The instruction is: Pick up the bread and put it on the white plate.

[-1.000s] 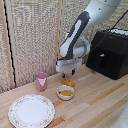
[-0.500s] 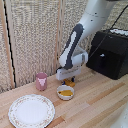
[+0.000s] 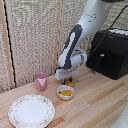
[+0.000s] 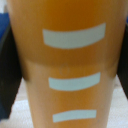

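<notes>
The hand [image 3: 69, 80] is closing on the bread [image 4: 65, 65] from its two sides. It looks small, light and squishy, so squeeze gently.

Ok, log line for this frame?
phase: at bread | gripper: state unclear, just behind small bowl | bread: fills wrist view | white plate: empty

We see a glossy white, rounded robot arm [image 3: 80, 35] with a dark grey oval panel [image 3: 74, 39] and a flat white gripper block [image 3: 66, 73].
</notes>
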You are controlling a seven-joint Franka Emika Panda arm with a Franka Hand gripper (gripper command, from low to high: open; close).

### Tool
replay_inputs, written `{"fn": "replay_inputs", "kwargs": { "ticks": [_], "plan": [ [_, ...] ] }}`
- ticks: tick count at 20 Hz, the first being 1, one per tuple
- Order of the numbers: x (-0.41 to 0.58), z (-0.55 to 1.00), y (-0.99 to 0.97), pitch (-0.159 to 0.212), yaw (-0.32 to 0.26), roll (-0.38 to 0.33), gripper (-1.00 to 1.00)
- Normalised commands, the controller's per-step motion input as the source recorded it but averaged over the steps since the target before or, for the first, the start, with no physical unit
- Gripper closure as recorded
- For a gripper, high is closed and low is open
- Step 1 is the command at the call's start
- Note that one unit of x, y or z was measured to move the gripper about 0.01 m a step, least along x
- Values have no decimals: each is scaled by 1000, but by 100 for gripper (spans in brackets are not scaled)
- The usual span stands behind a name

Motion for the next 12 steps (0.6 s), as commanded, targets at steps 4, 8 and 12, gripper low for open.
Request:
{"fn": "replay_inputs", "kwargs": {
  "ticks": [4, 8, 12],
  "plan": [
    [-83, 1000, -18, 32, -99, 30, 100],
    [-9, 1000, 76, 40, -43, 27, 100],
    [-20, 924, 454, 33, -17, 33, 100]
  ]
}}
